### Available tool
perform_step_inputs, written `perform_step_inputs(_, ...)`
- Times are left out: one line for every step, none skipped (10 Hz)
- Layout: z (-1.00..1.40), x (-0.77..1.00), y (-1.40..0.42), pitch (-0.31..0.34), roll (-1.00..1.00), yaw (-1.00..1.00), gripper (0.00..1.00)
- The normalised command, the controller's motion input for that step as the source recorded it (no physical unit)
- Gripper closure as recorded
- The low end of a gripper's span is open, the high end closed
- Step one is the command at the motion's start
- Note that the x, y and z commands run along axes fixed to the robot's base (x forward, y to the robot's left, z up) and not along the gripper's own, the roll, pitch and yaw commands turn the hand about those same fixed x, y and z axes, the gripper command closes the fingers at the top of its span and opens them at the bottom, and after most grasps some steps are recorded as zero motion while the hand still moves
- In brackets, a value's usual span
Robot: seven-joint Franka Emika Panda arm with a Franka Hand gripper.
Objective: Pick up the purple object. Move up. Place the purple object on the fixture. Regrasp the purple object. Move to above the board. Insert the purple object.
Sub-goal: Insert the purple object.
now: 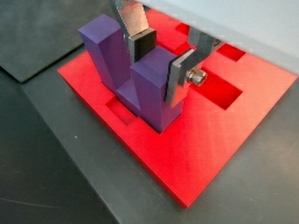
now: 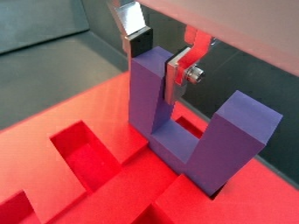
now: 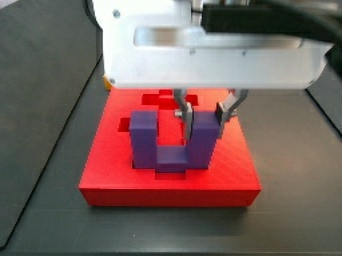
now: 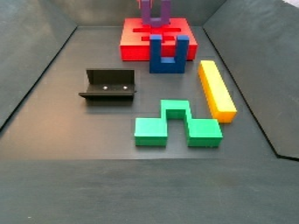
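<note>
Green block (image 4: pixel 176 122) lies nearest, lower centre; my gripper (image 1: pixel 160 59) clamps one prong of the purple object (image 1: pixel 131 74), apparently seated in the board (image 1: pixel 222 131). Tilt could jam it.

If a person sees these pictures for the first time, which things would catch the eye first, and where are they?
Most striking is the matte purple U-shaped block, standing prongs-up on the large flat red board, its base at a recessed cutout. The gripper is right above the board, its silver fingers closed on one prong of the block. In a side view, a bright green block and a long yellow bar lie on the dark floor, with the dark fixture empty beside them.
</note>
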Motion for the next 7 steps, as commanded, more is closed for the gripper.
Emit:
perform_step_inputs(-0.69, 0.38, 0.0, -0.043, 0.02, 0.08, 1.0)
perform_step_inputs(-0.74, 0.43, 0.0, -0.024, 0.02, 0.03, 1.0)
perform_step_inputs(-0.7, 0.45, -0.01, -0.011, 0.02, 0.0, 1.0)
perform_step_inputs(-0.25, 0.17, 0.0, 0.0, 0.0, 0.0, 1.0)
perform_step_inputs(-0.03, 0.0, 0.0, -0.01, 0.0, 0.0, 1.0)
perform_step_inputs(-0.02, 0.01, 0.0, 0.0, 0.0, 0.0, 1.0)
perform_step_inputs(0.0, 0.0, 0.0, 0.0, 0.0, 0.0, 1.0)
